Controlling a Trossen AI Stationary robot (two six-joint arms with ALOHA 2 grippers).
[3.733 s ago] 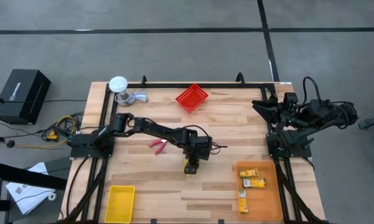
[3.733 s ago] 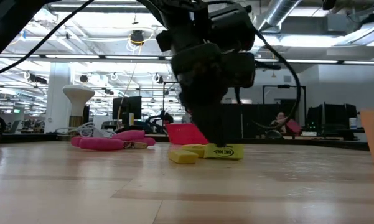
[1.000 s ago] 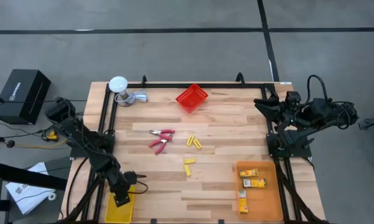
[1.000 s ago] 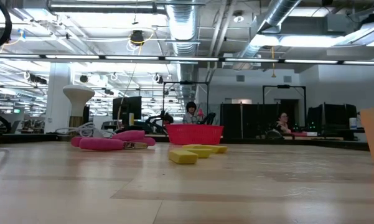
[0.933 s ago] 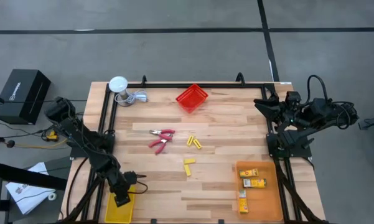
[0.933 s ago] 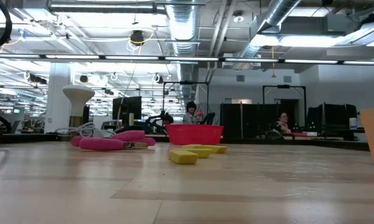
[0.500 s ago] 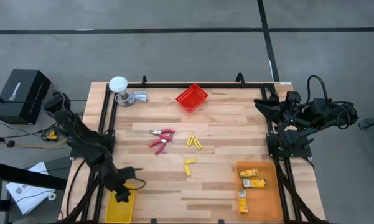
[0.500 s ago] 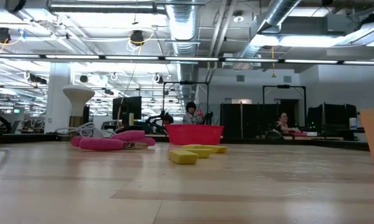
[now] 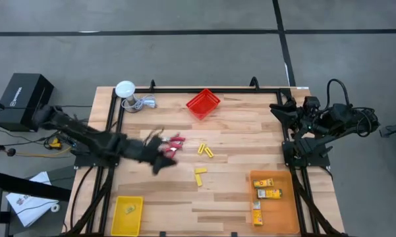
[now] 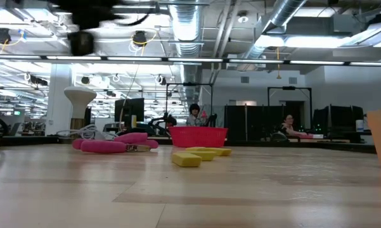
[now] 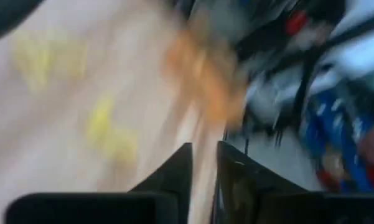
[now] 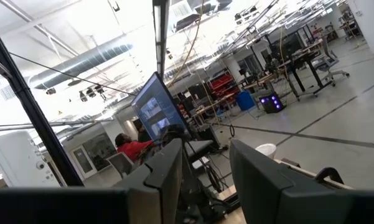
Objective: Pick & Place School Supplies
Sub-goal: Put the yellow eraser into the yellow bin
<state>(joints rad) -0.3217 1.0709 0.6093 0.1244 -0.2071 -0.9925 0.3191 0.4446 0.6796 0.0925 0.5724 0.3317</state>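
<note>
The left gripper (image 9: 159, 157) hangs blurred over the table (image 9: 237, 197), just beside the red-handled scissors (image 9: 173, 144). In its wrist view the two fingers (image 11: 177, 171) stand close together with only a narrow gap and nothing between them; whether they are fully closed I cannot tell. The right gripper (image 9: 282, 113) waits folded at the table's right edge, its fingers (image 12: 168, 171) parted and empty.

Two small yellow pieces (image 9: 205, 151) lie near mid-table, and two more yellow pieces lie apart from them toward the front. The small yellow-orange boxes (image 9: 267, 187) sit in the orange bin (image 9: 284, 217) at the front right corner. One tiny piece (image 9: 129, 210) lies in the yellow bin (image 9: 116, 217) at the front left. The red bin (image 9: 203, 104) stands near the back edge.

Bare wood lies open between the bins. Print on the boxes is too small to read.
</note>
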